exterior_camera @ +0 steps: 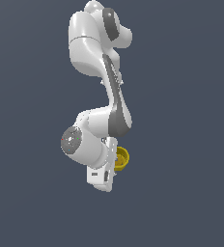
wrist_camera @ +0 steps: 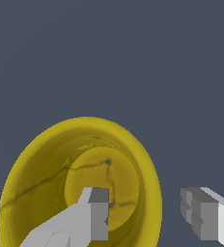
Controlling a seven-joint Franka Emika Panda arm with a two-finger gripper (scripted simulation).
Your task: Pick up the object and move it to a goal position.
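The yellow cup [wrist_camera: 61, 164] sits right under the end effector [wrist_camera: 147, 217], its open mouth facing the wrist camera. In the wrist view one finger [wrist_camera: 92, 217] stands inside the cup's mouth, over the inner floor, and the other finger [wrist_camera: 205, 219] stands outside the rim, with a clear gap between it and the yellow wall. The fingers are apart and not pressing the cup, so the end effector is open and straddles one side of the rim.

In the exterior view the cup [exterior_camera: 122, 157] shows as a small yellow shape peeking out beside the white hand [exterior_camera: 106, 169] on the exterior view's right, with the arm [exterior_camera: 97, 87] folded above it.

The step in hand looks like the grasp. To do it well, the fingers should pinch the wall squarely, one inside and one outside, low enough that the tapered body does not slip out on closing. A lift would be wise only once the pads bear firmly on both faces of the wall, since a thin rim grip may let the cup swing.

The surroundings are a plain, uniform dark grey-blue. No worktop edge, goal marker or other thing can be made out, so whether the cup rests on a surface cannot be told.
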